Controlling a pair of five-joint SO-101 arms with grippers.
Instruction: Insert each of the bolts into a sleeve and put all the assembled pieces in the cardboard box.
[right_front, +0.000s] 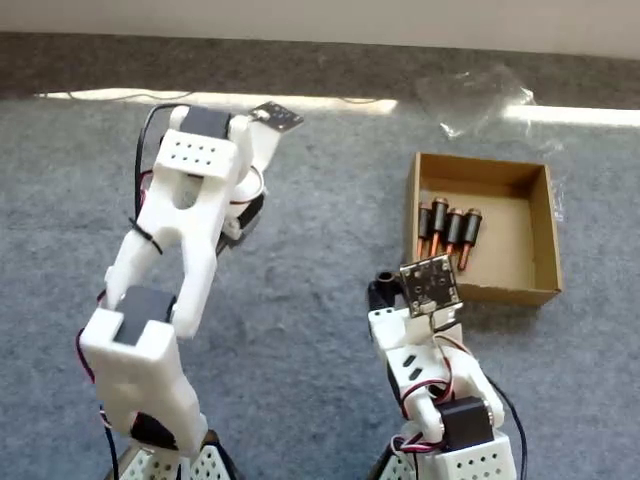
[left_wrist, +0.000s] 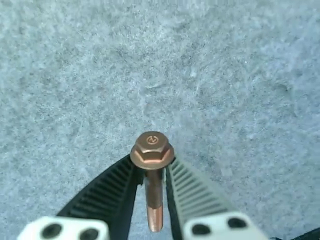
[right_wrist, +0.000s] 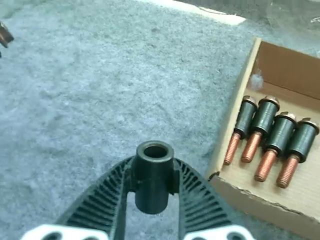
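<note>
My left gripper (left_wrist: 152, 172) is shut on a copper bolt (left_wrist: 152, 150) just below its hex head, with the threaded shank lying back between the fingers, above bare grey carpet. My right gripper (right_wrist: 154, 187) is shut on a black sleeve (right_wrist: 154, 172) whose open bore faces outward. From above, the sleeve (right_front: 383, 290) sits at the tip of the right arm, just left of the cardboard box (right_front: 545, 230). Inside the box (right_wrist: 290, 65) lie several assembled pieces (right_wrist: 272, 140), black sleeves with copper bolts through them, side by side (right_front: 450, 230).
Grey carpet (right_front: 320, 200) covers the table. The left arm (right_front: 190, 210) stretches across the left side. A crumpled clear plastic bag (right_front: 475, 95) lies beyond the box near the far edge. Open carpet separates the two arms.
</note>
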